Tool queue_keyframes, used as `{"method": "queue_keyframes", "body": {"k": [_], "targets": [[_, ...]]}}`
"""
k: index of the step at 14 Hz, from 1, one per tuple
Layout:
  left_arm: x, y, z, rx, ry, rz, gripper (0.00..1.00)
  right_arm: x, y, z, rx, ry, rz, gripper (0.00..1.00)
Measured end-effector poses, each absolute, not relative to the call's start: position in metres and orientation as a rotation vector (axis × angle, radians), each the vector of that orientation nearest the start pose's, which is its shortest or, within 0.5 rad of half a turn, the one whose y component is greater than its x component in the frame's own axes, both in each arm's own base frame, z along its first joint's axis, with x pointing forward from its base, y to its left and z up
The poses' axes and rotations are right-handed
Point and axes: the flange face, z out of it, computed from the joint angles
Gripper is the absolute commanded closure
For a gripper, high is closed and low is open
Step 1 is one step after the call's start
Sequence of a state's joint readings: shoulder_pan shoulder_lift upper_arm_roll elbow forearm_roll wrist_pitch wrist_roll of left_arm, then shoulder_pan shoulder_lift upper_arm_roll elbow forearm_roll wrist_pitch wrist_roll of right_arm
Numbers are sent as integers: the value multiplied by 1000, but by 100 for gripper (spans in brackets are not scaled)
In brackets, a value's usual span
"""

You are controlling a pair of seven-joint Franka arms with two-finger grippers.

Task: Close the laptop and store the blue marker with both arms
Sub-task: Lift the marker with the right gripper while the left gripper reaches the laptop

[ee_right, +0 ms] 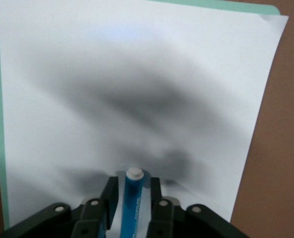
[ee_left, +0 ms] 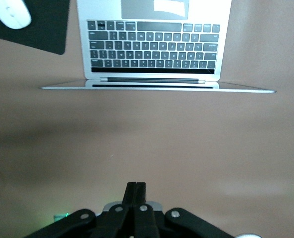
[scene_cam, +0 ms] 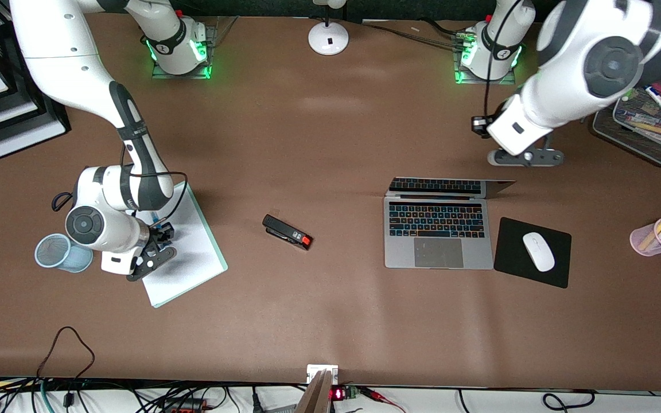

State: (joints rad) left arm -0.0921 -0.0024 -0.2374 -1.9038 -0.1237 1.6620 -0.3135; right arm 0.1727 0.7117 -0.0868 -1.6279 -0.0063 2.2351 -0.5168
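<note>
The laptop (scene_cam: 438,232) sits open on the surface beside the mouse pad (scene_cam: 532,252). My left end effector (ee_left: 135,191) hangs shut above bare surface. My right end effector (ee_right: 132,194) is closing on the blue marker (ee_right: 130,203) over white paper (ee_right: 137,99).

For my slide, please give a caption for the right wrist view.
Right gripper closing on the blue marker over the white paper.

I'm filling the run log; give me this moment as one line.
right gripper: closing around blue marker on white paper | left gripper: shut, above table by laptop | laptop: open
</note>
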Motion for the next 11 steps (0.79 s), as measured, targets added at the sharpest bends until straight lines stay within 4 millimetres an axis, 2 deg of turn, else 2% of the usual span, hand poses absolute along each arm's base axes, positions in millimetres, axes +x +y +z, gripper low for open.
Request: {"method": "queue_keyframes", "body": {"k": [2,4,6,7,9,11], "targets": [[472,-204,449,-3133,40,407,100,676,64,192,-3023,-976,181,72],[454,-214,423,-3127,60,371,100,676,63,190,-3024,-976,178,80],[453,-211,412,-3138,47,327,100,676,63,188,-3025,-976,175,90],[456,-208,408,-3150,34,293,100,676,63,188,-3025,-976,174,99],[460,-204,393,-3179,11,193,100,677,63,189,-3026,-975,172,100],[463,-202,369,-3203,-4,118,100,680,59,193,-3034,-968,157,100]]}}
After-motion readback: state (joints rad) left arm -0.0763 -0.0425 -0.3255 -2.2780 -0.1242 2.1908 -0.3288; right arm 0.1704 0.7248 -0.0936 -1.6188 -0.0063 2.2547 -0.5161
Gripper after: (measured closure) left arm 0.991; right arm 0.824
